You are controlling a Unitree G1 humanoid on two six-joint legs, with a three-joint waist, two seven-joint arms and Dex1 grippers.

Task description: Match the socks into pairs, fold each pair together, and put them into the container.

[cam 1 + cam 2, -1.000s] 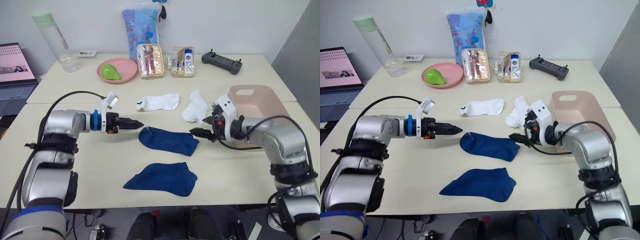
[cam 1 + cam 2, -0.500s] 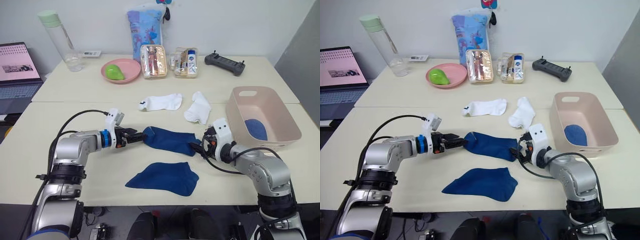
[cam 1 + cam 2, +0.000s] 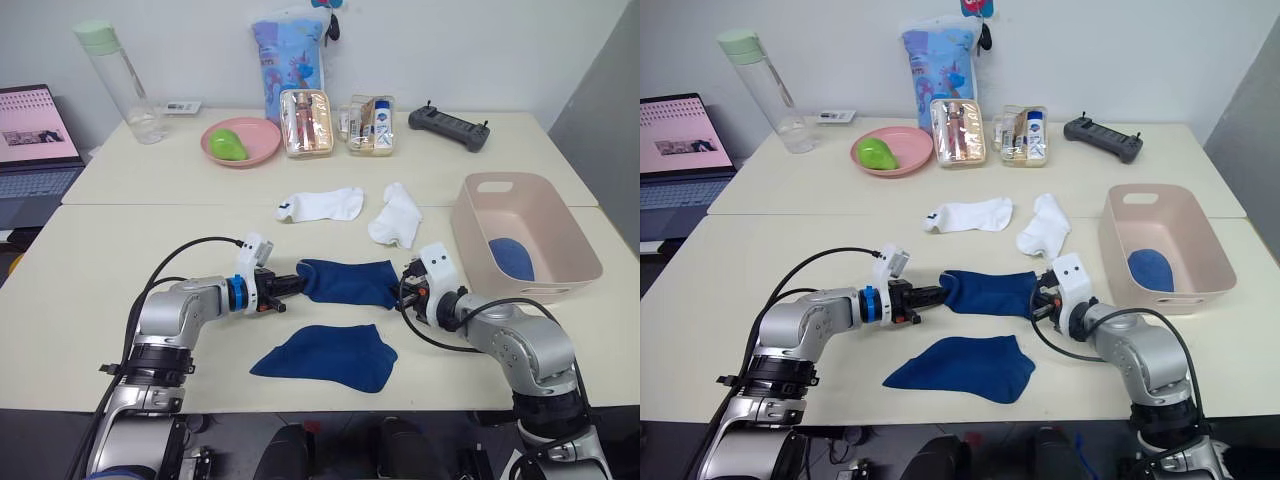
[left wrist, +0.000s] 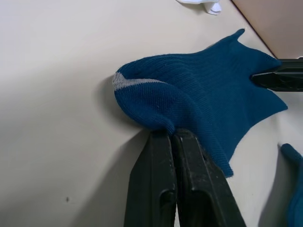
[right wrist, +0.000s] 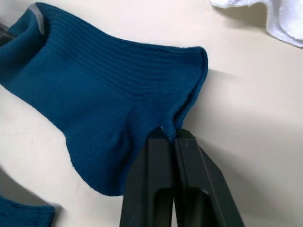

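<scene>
While my left gripper point(image 3: 292, 289) and my right gripper point(image 3: 402, 291) each pinch one end of the upper blue sock point(image 3: 348, 281), the pinched edges themselves disappear between the closed black fingers, so I cannot see how much cloth each one has. From the left wrist, the folded toe edge with its grey patch bulges just above my fingertips; from the right wrist, the ribbed cuff corner is drawn into the shut fingers. Far in the left wrist view, the other gripper's tips show as a dark sliver at the sock's opposite end.

A second blue sock point(image 3: 327, 357) lies flat on the table point(image 3: 100, 250), nearer to me and apart from the held one. Two white socks sit beyond: one point(image 3: 320, 205) stretched out with a small dark mark at its cuff, the other point(image 3: 395, 217) crumpled, its shape hard to read. Inside the pink container point(image 3: 528, 235) at my right, something blue point(image 3: 512, 258) rests on the bottom, partly cut off by the near wall.

Both forearms lie low over the table, angled inward toward each other, with the held sock spanning the gap between them.
</scene>
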